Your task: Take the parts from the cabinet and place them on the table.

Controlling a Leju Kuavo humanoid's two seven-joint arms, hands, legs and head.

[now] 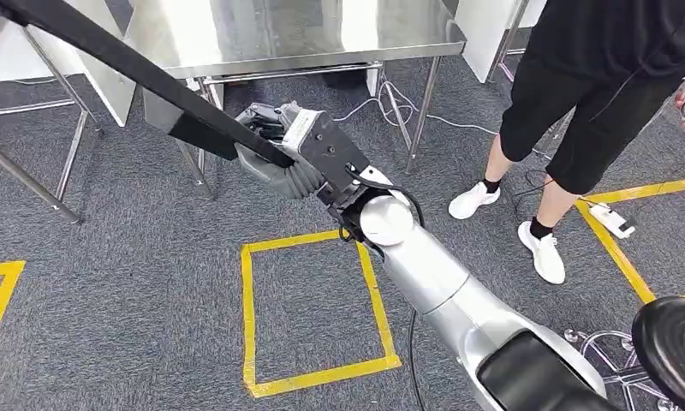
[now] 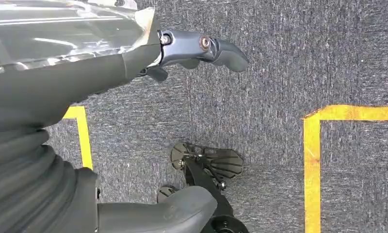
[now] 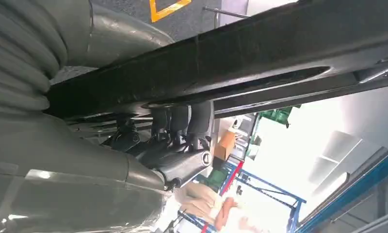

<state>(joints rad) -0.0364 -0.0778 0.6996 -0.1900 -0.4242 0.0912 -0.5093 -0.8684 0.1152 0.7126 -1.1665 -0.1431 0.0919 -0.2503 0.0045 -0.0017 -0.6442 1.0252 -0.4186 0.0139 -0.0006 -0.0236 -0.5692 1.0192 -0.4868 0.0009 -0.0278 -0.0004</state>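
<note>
**Right hand gripped a long black bar near the steel table**

The right hand [image 1: 275, 150] was clasped around a long black bar [image 1: 108, 53], its dark fingers [image 3: 182, 119] curled over the bar's underside. The bar slanted from the hand up toward the far left, crossing in front of the steel table [image 1: 322, 38] and passing over its near edge. The left hand [image 2: 134, 63] hung over the grey carpet [image 2: 279, 58] with nothing in it, thumb and fingers apart. A yellow tape square [image 1: 313, 308] marked the floor below the right arm. A person [image 1: 596, 86] in black clothes and white shoes stood beside the table's right corner.
</note>
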